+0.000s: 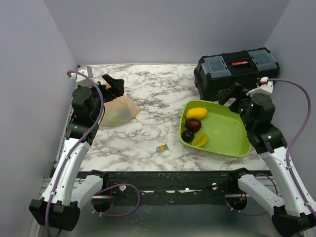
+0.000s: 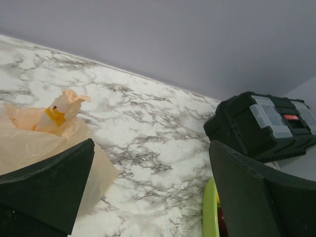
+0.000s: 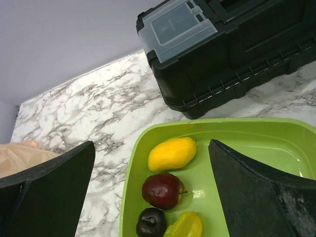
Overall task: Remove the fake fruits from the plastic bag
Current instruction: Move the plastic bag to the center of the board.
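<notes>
At right, the lime-green tray [image 1: 229,136] holds a yellow oval fruit [image 1: 196,113], a dark red apple [image 1: 193,124], a purple-black fruit [image 1: 187,135] and a yellow ridged fruit [image 1: 200,140], while the plastic bag [image 1: 121,111] lies at left on the marble table [image 1: 148,133], a green fruit [image 1: 114,117] inside it. Lilac walls [image 1: 148,29] close the table in, a black toolbox [image 1: 237,71] behind the tray. My left gripper [image 2: 152,148] hangs by the bag and my right gripper [image 3: 151,143] over the tray, jaws apart; only the left wrist view shows the bag's yellow tie [image 2: 57,116]
</notes>
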You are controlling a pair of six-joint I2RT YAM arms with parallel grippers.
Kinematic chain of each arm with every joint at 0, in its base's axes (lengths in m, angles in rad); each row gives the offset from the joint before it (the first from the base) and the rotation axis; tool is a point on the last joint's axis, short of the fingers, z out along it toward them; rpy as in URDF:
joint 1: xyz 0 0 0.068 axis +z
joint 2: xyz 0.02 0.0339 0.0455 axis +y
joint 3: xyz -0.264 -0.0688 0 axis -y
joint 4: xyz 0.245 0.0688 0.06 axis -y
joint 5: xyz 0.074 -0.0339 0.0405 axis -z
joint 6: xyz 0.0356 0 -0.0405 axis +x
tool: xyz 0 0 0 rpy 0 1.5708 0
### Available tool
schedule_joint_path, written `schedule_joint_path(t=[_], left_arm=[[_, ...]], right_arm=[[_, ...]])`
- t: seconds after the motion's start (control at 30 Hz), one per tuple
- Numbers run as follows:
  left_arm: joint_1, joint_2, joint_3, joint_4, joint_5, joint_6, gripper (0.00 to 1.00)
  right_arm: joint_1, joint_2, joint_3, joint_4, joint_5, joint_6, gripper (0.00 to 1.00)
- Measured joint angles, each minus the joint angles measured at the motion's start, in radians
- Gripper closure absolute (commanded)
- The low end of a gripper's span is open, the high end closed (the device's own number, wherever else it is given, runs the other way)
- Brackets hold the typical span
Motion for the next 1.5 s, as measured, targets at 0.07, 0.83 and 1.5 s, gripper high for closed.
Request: schedule_joint_path(t=[0.07,0.83,1.5], left_arm=[[0.000,0.018,0.037,-0.031,-0.050,0.007,0.01],[0.051,0.597,0.610,-0.423,-0.257,-0.068,0.01],[0.061,0.727,0.531,-0.445,-0.354,0.086,0.53]], right_arm=[[0.000,0.000,0.000,0.000,-0.001,0.001,0.00],[0.000,-0.011,-0.053,0.033,-0.084,0.016,0.00],[0.000,0.001,-0.059,0.053,-0.124,0.027,0.00]])
